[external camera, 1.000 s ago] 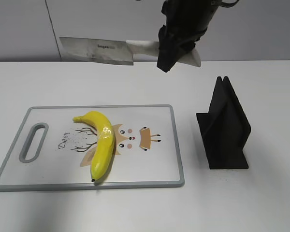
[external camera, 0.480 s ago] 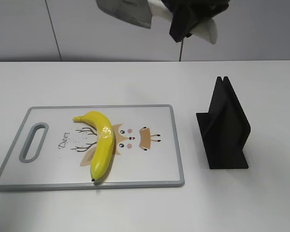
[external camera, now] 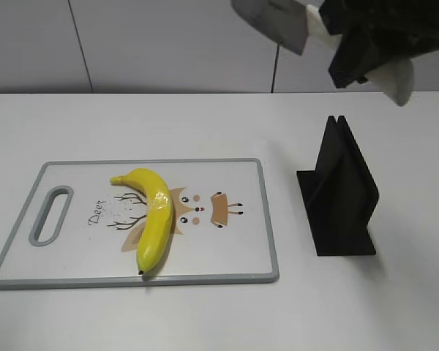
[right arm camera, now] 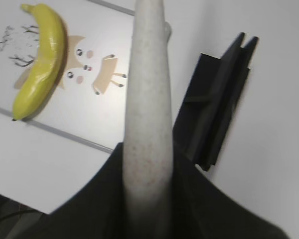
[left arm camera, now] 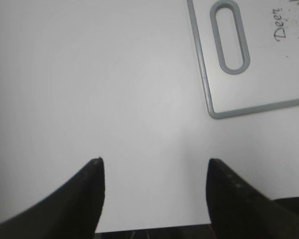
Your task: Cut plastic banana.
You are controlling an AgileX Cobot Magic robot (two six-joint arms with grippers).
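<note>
Banana: the plastic banana (external camera: 152, 216) is laid whole on the cutting board (external camera: 241, 256), curved, its dark tip toward 6 o'clock near the board's front edge and its stem toward 10 o'clock; it is also seen in the right wrist view (right arm camera: 40, 59).
Board: a grey-rimmed white board with a deer print and a handle slot (left arm camera: 230, 36) at its 9 o'clock end.
Knife: a cleaver (external camera: 272, 22) with a pale handle (right arm camera: 147, 114) is held high, at 12 o'clock from the black stand (external camera: 340, 194).
Right gripper (external camera: 366, 44): clamped on the knife handle.
Left gripper (left arm camera: 152, 196): fingers spread apart over bare table (left arm camera: 89, 74), nothing held.
</note>
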